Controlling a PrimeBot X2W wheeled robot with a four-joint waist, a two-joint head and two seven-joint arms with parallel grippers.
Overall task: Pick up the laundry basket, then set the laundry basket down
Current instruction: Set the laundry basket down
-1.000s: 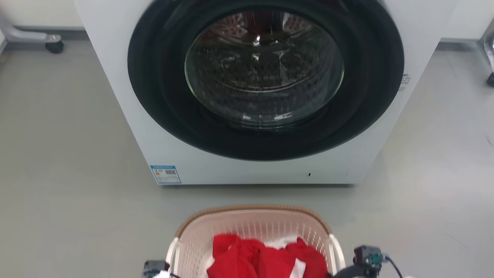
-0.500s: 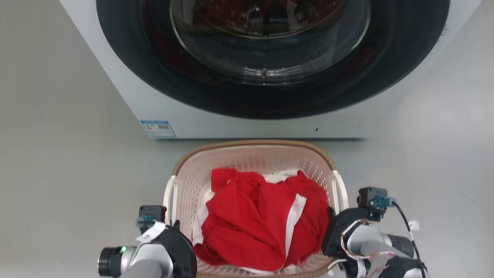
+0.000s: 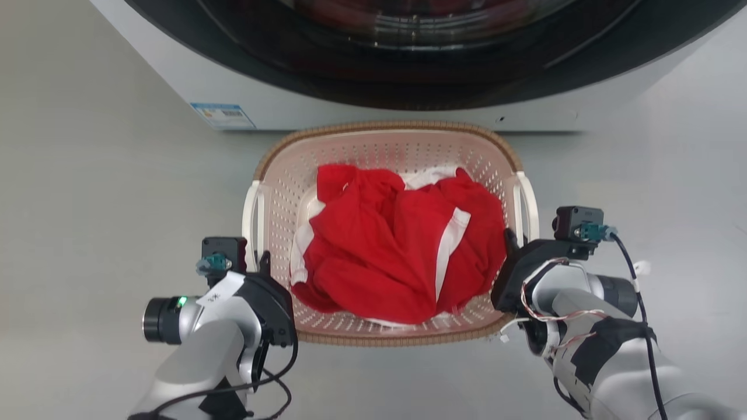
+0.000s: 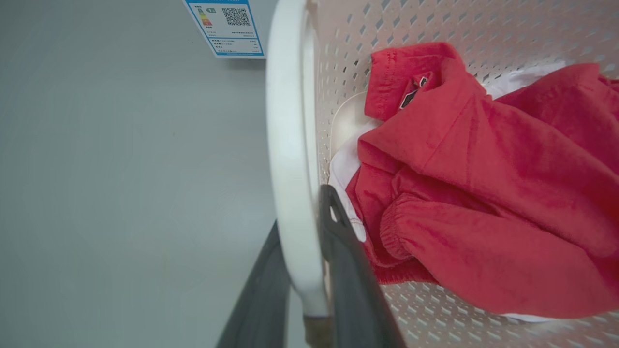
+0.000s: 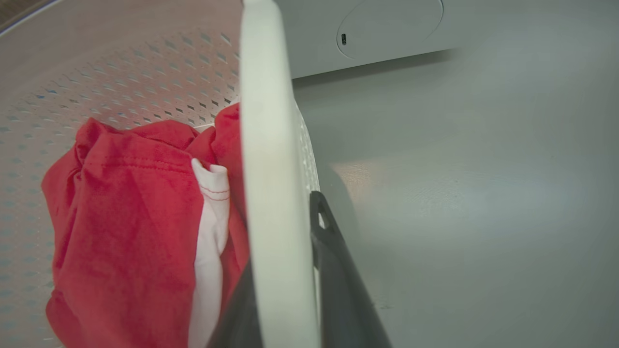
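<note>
The washing machine stands at the top of the head view with its dark door shut. On the grey floor just in front of it is the laundry basket, upright, its far rim close to the machine's base and below the blue label. A crumpled red garment with white trim lies inside and stays below the rim. Both arms reach in from the near corners, one to each side of the basket. The left gripper has its two dark fingers pressed on the left handle, one on the outer face and one on the inner face beside the cloth, so it reads as clamped on that handle. The right gripper straddles the right handle in the same way: the outer finger lies against the white bar, and the inner one shows low down behind it, so it too looks closed on the basket. The two-handed grasp therefore appears made. I cannot tell whether the base rests on the floor or hangs just above it, because no view shows the underside. If it is on the floor, the lift and the setting down both remain. If it is held up, what is left is to lower it level and let go of both handles.
</note>
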